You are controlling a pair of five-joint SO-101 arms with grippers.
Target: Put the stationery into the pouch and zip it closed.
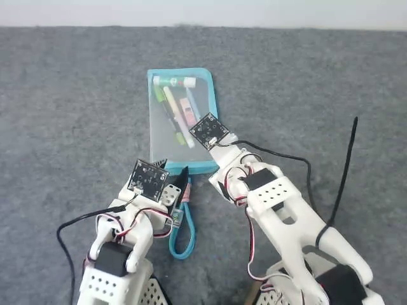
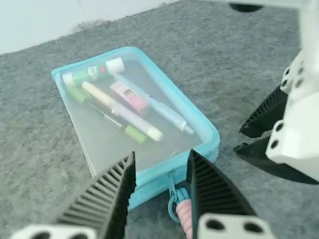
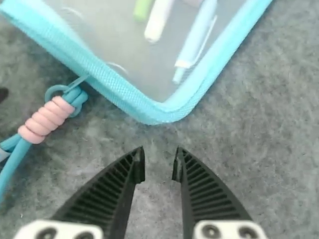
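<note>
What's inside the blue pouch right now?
Through the clear front of the pouch: a glue stick, a green pen, a cream marker, a small pink item and a light blue pen. Anything beneath them is hidden.

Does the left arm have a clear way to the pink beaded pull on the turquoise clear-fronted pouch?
Probably yes: the left gripper hangs open right over the pink beaded pull, nothing between them; the right gripper sits aside.

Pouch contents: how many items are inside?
5, all in the pouch: glue stick across its far end; green pen, cream marker, pink item and blue pen lengthwise, side by side. More may hide underneath.
</note>
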